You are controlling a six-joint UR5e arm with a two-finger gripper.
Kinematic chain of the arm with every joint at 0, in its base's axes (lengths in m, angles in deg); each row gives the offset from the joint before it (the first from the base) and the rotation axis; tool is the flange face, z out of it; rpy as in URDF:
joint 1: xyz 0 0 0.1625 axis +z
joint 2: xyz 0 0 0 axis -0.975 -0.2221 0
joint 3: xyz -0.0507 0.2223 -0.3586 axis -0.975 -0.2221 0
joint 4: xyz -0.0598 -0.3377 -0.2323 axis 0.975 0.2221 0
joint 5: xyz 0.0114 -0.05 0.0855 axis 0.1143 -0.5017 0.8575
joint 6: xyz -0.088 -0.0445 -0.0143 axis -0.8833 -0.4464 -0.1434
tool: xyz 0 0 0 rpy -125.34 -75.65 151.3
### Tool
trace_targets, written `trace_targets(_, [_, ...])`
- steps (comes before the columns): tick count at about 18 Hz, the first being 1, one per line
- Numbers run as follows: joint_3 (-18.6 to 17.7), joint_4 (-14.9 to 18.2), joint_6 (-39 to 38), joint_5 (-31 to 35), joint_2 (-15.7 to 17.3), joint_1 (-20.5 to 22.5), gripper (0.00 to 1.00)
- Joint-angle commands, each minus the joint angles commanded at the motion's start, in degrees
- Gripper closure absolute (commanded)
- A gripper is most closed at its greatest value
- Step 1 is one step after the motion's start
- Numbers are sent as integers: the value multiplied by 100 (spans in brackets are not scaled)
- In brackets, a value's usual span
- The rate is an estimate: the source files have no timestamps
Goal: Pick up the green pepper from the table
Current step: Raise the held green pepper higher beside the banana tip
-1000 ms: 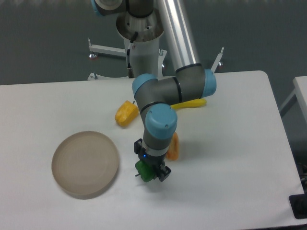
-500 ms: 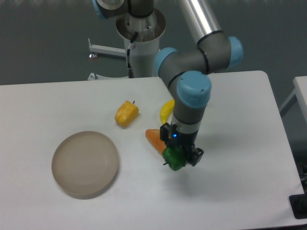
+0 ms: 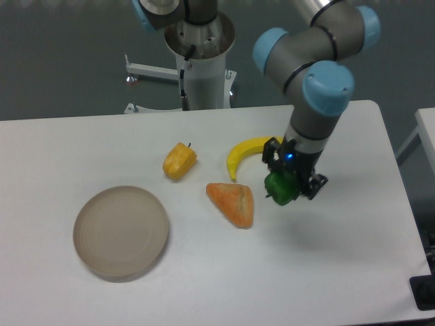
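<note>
1. The green pepper [image 3: 280, 188] is clamped between the fingers of the gripper [image 3: 291, 186] and is held above the table [image 3: 353, 244], right of the bread [image 3: 233, 203]
2. Slippage may be caused by the glossy, lobed skin
3. The banana [image 3: 246, 152] may be clipped if the load is lowered

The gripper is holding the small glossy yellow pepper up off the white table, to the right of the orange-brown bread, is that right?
Not quite. The fixed camera view shows the gripper with its jaws closed on the small glossy green bell pepper, not the yellow pepper, which lies on the white table. The rest holds: it is lifted, right of the orange-brown bread.
</note>
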Motion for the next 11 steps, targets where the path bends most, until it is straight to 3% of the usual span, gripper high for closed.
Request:
trace_targets(4, [0, -8, 26, 333, -35, 27, 78])
trace_targets(7, [0, 18, 868, 624, -44, 36, 77])
trace_targets(11, [9, 9, 932, 624, -61, 44, 77])
